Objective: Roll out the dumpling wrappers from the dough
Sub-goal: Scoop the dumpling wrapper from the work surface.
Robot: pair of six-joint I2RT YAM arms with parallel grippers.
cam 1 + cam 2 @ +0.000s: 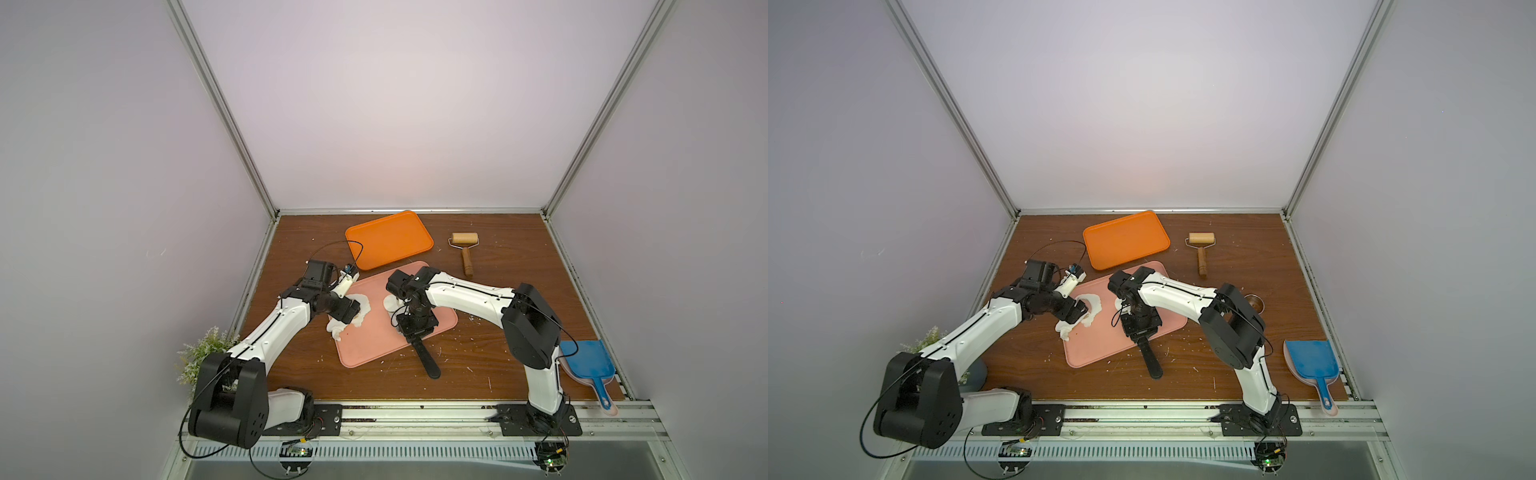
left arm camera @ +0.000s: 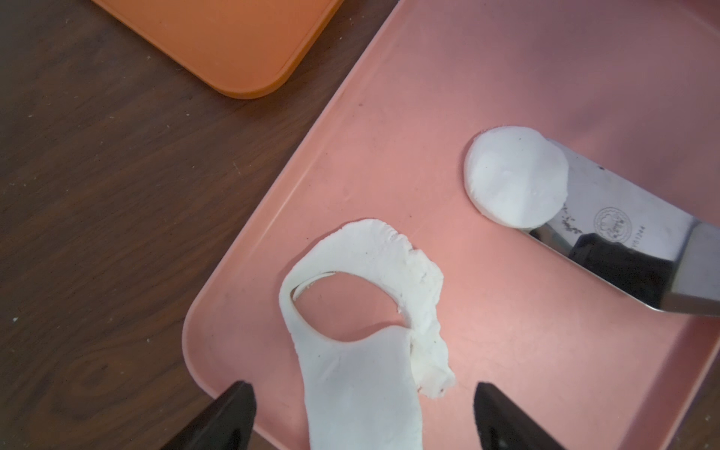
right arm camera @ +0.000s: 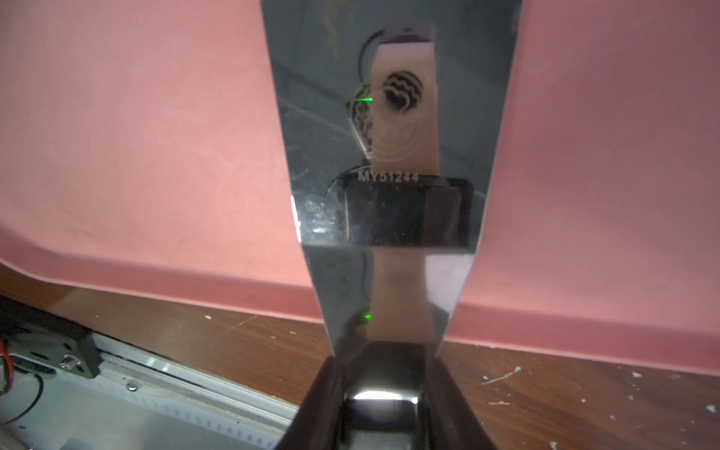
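Your right hand [image 3: 383,393] grips the spatula [image 2: 623,241] so its blade wedges under the dumpling wrapper [image 2: 514,177] mid pink board [image 2: 389,117]; your released left hand [image 2: 362,420] hovers over the dough sheet [image 2: 350,249] leftward, likely to steady it.

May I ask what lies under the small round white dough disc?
A shiny metal spatula blade sits under one edge of the disc, above the pink rectangular tray; how far is hidden.
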